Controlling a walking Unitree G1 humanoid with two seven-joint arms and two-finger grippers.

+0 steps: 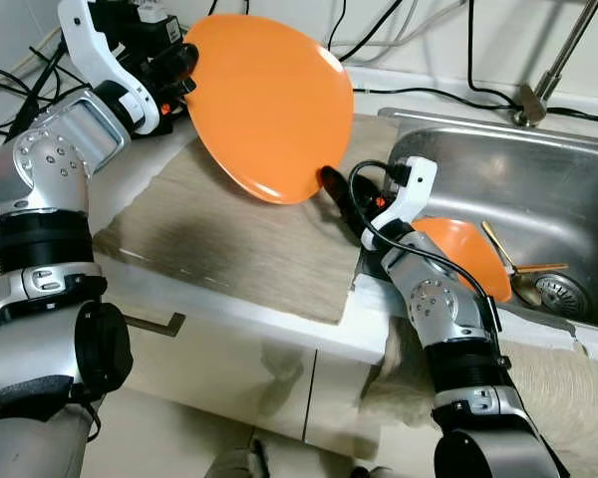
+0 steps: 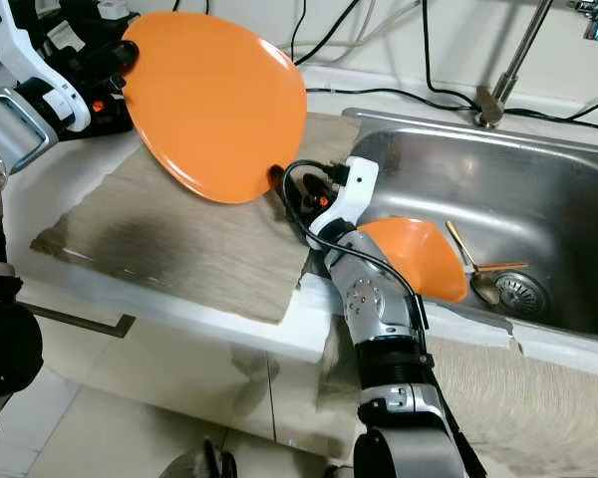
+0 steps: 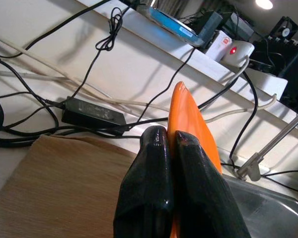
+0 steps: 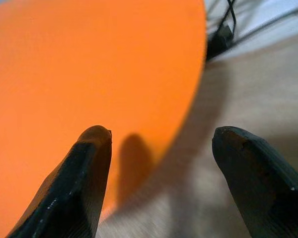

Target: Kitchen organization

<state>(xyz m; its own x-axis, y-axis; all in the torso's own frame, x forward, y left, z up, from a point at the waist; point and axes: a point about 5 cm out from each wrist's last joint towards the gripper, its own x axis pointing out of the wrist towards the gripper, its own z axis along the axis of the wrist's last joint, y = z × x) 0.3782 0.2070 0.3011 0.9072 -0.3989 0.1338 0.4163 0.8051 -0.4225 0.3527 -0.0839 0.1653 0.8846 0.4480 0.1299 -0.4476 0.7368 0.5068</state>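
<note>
The robot's right arm rises from the bottom of the frame, and at its end the right gripper (image 4: 161, 144) has its two black fingers spread wide apart with nothing between them. It sits just below the lower edge of the orange plate (image 1: 267, 105), with the tips close to that rim; I cannot tell whether one fingertip touches it. Beneath this gripper lies a tan mat (image 1: 239, 234) spread over the white counter (image 1: 374, 329). Behind the right wrist, toward the steel sink (image 1: 538, 189), an orange bowl (image 1: 468, 254) leans on the sink's near wall, and beyond the bowl a gold-coloured spoon (image 1: 513, 274) rests by the drain (image 1: 561, 294). The left gripper (image 3: 171, 144), at the far end of the raised left arm, has its fingers pressed together on the plate's rim, pinching it at the edge opposite the right gripper. The plate is held in the air above the mat, tilted steeply. Past the left gripper's fingertips, black cables (image 3: 104, 44) and a black power adapter (image 3: 92, 116) lie along the back of the counter, and the tap's stem (image 1: 553, 65) stands behind the sink.
</note>
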